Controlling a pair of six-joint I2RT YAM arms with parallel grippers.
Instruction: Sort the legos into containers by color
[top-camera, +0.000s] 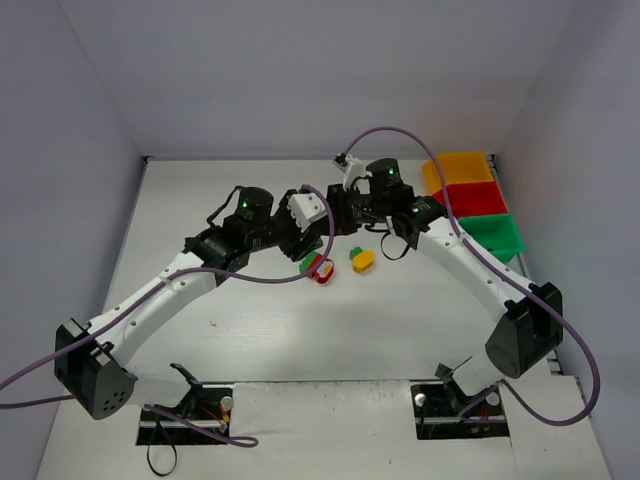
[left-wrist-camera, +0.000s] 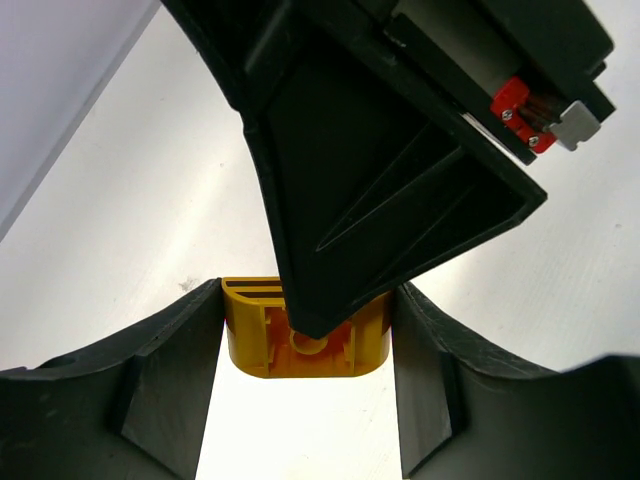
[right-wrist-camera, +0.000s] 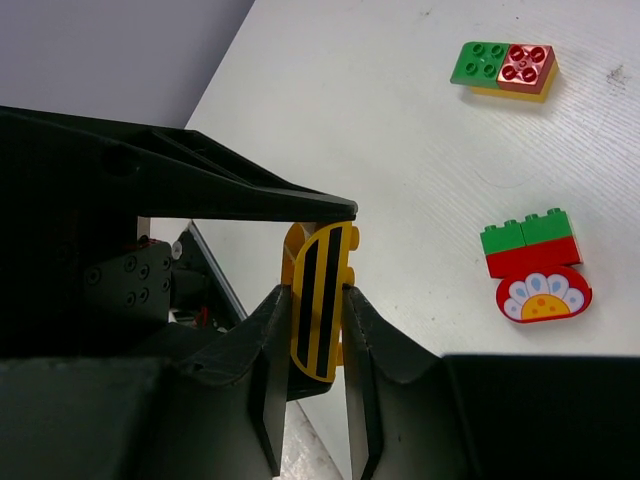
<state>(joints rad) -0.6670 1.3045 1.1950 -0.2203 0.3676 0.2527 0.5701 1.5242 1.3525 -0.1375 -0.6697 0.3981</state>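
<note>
Left gripper (left-wrist-camera: 307, 300) and right gripper (right-wrist-camera: 318, 295) both clamp 1 yellow brick (left-wrist-camera: 250, 340) in mid-air over the table (top-camera: 250, 330), seemingly a hand-over; next, the left should release it for the far-right yellow bin (top-camera: 462, 166).

White counter (top-camera: 250, 330) with a fine streaked grain and a few dark specks, enclosed on three sides by plain pale lavender-grey panels: left wall (top-camera: 50, 180); back wall (top-camera: 300, 70); right wall (top-camera: 590, 120); a dark seam runs where counter meets back wall; light even and diffuse, shadows soft.
</note>
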